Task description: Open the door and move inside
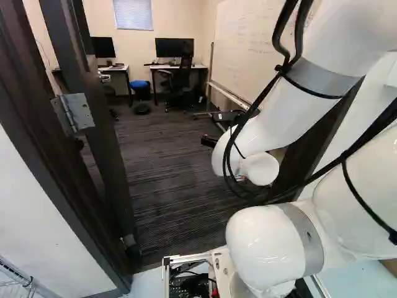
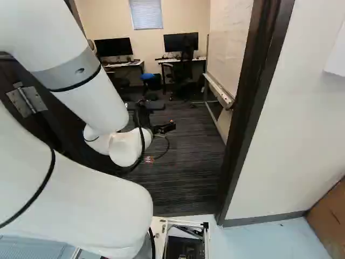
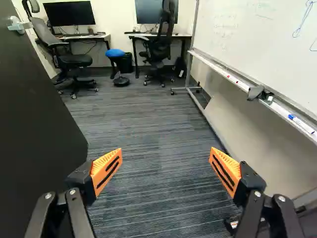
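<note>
Silvery wire rack point(image 1: 18, 273) sits in the near left corner of the left base view, below a white wall. Beside the wall rises the dark door frame point(image 1: 62, 186), carrying a metal hinge point(image 1: 74, 113). The dark door point(image 1: 102, 139) hangs from it, standing open into the carpeted room; in the wrist view it lies beside the gripper, with a pale metal fitting near its edge.

Farther in, a monitor point(image 3: 69, 13) stands on a desk point(image 3: 83, 36) with an office chair point(image 3: 69, 58) next to it. Then come a blue-topped stool point(image 3: 115, 53) and a black bin point(image 3: 125, 64), whose contents I can't make out. A second desk point(image 3: 173, 35) bears another monitor, with a black chair at it.

Nearer, an open metal frame point(image 1: 186, 257) on the base contains dark electronics and wiring. The gripper point(image 2: 163, 116) reaches in past the doorway. Its jaws are spread wide, orange pads well apart, gripping nothing; carpet shows between them.

Along the whiteboard point(image 3: 252, 29), the marker tray point(image 3: 228, 73) holds a crumpled grey cloth point(image 3: 255, 92) and a blue-capped marker point(image 3: 301, 123). The right door jamb point(image 2: 245, 118) comes next, then a brown panel point(image 2: 329, 216) at the right base view's right edge.
</note>
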`<state>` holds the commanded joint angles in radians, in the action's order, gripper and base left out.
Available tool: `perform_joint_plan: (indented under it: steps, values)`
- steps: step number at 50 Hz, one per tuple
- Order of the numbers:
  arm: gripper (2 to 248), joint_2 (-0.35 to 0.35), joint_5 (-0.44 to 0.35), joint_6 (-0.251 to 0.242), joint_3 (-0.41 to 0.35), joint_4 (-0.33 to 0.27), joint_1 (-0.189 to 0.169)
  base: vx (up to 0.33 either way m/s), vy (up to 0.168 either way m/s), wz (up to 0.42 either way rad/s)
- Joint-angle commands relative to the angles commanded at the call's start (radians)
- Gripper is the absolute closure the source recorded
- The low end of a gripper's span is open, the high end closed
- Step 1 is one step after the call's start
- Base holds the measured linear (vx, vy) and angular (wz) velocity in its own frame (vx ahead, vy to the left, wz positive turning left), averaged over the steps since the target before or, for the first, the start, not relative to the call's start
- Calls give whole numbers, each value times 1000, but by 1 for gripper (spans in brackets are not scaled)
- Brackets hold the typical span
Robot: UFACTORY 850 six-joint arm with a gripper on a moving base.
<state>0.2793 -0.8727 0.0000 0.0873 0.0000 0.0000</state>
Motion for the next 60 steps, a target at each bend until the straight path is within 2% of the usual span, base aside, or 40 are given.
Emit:
perform_joint_plan:
  steps: [46, 60]
  values:
    - [3, 0, 0, 0, 0, 0, 0, 120, 26, 125]
    - [3, 0, 0, 0, 0, 0, 0, 148, 8, 19]
